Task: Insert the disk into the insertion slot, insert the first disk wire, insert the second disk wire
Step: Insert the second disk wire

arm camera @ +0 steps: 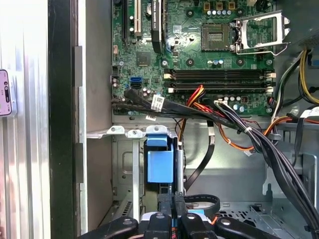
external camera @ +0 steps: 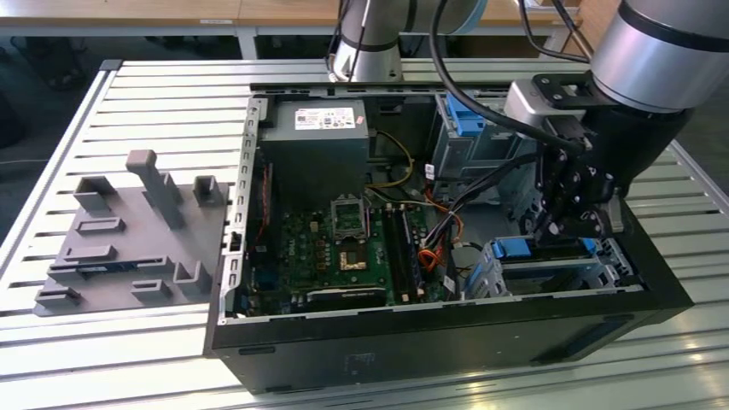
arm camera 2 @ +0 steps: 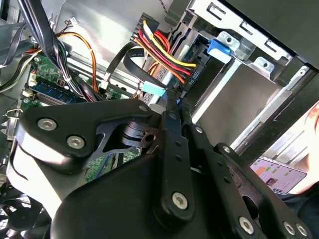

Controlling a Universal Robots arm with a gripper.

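Disk (external camera: 547, 256), blue-framed, sits in the perforated insertion slot (external camera: 501, 278).

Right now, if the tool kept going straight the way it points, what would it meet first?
Most likely the blue-framed disk just beyond the tool tip in the second wrist view, in the insertion slot. Depth is unclear, so contact may already exist.

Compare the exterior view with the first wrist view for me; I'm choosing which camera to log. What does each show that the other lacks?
Exterior view alone: the grey plastic fixture block on the slatted metal table, the boxy grey power supply, and the silver robot arm. First wrist view alone: a blue plastic latch piece close up. Both: the green motherboard and black cable bundle.
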